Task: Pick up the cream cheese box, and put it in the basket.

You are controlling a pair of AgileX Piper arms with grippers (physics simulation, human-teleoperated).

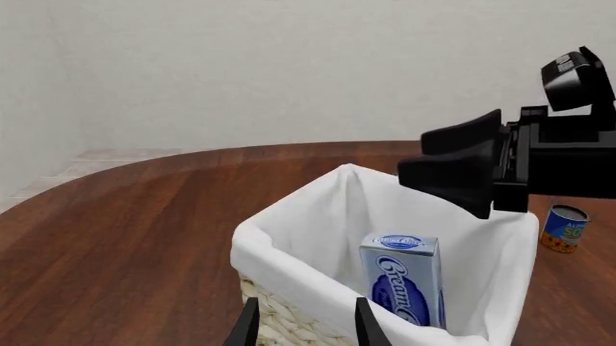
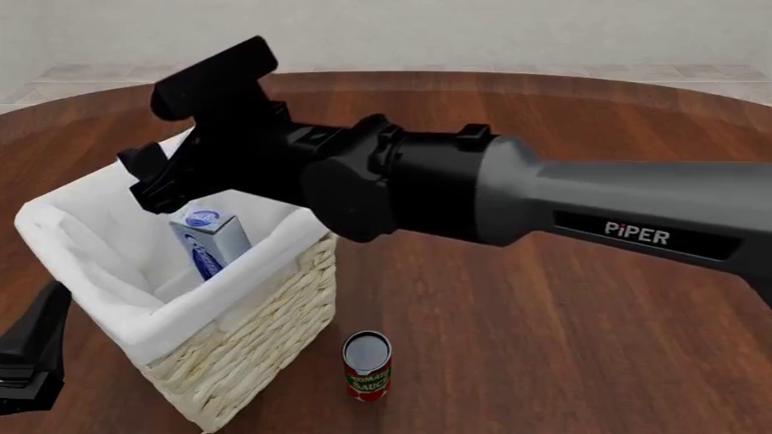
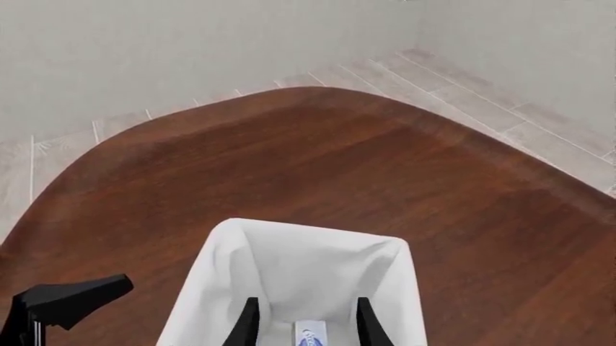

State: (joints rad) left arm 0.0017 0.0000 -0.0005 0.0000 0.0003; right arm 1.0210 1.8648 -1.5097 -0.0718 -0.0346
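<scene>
While our right hand (image 2: pixel 181 127) hangs spread and empty above the basket (image 2: pixel 259 307), the box (image 2: pixel 209 242) stands on end inside it against the white liner. Our left hand (image 2: pixel 31 353) waits spread at the near left, just beside the basket. Two cans stand on the tabletop (image 2: pixel 543 334) nearby.

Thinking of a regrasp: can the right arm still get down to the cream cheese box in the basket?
Probably yes: the right gripper hangs open above the basket, the cream cheese box stands on end inside, nothing covering it.
</scene>
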